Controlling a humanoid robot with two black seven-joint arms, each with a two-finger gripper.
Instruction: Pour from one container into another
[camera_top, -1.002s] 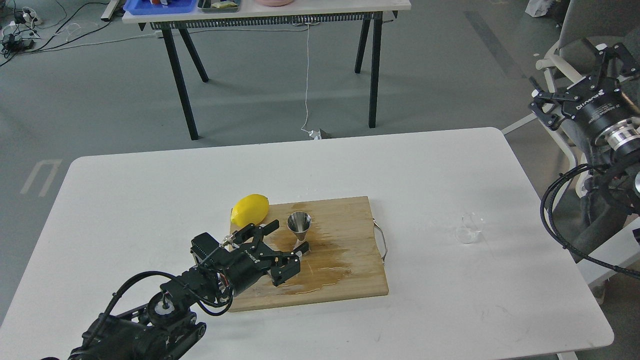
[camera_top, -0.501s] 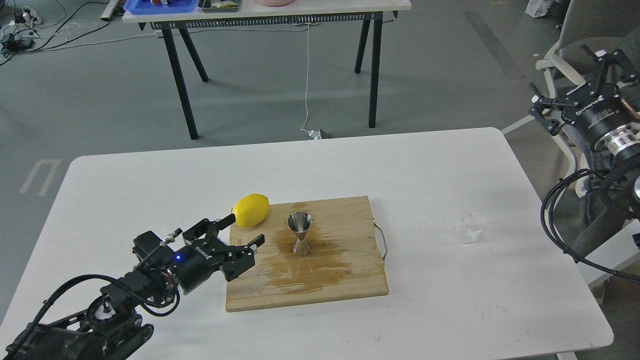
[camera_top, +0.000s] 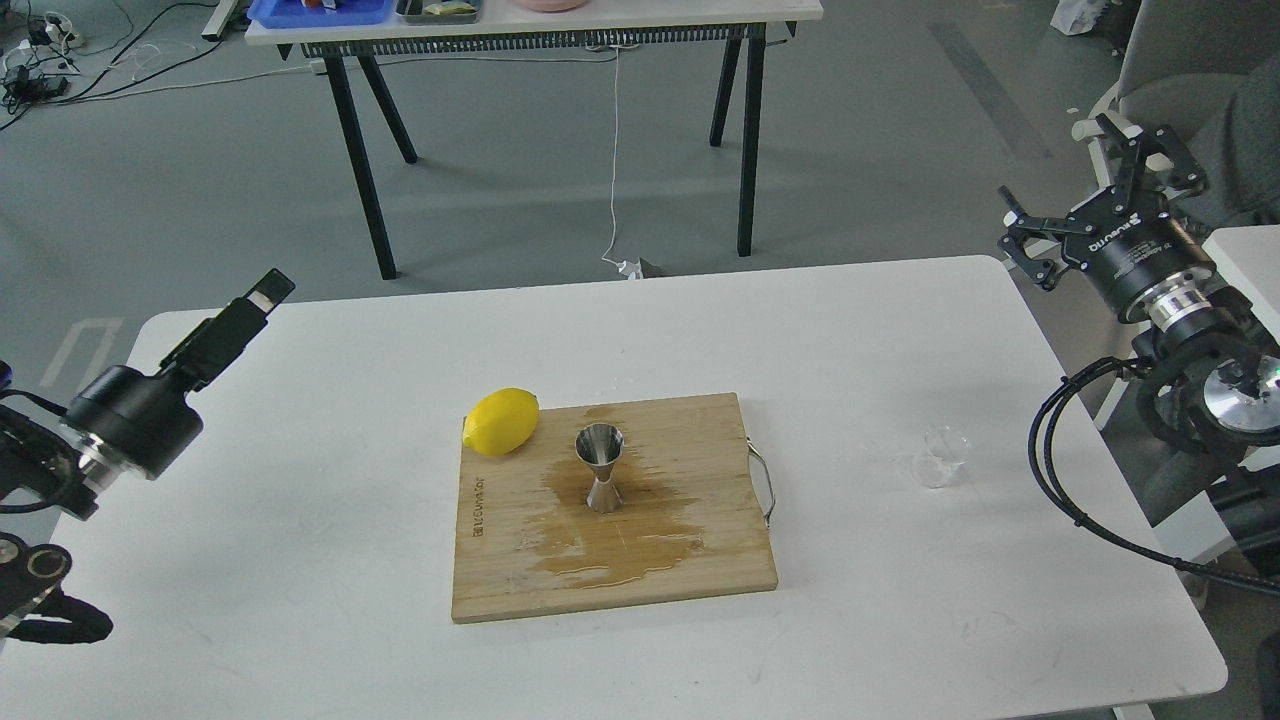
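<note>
The small clear glass cup (camera_top: 940, 457) stands alone on the right side of the white table (camera_top: 300, 400), faint against it. Upright on the wooden cutting board (camera_top: 505, 575) is the steel hourglass jigger (camera_top: 600, 466), in the middle of a wet patch. My left gripper (camera_top: 240, 315) is raised over the table's far left edge, seen edge-on, so its fingers cannot be told apart. Off the table's far right corner, my right gripper (camera_top: 1055, 158) hangs open and empty, well above and behind the glass cup.
A yellow lemon (camera_top: 501, 421) rests at the board's back left corner. The board has a metal handle (camera_top: 764, 485) on its right side. A second table (camera_top: 540, 20) with trays stands beyond, and a chair (camera_top: 1130, 120) is at the right.
My left arm has pulled back from the jigger, up and to the far left. My right gripper has shifted left toward the table. The jigger, lemon and glass cup have not moved.
</note>
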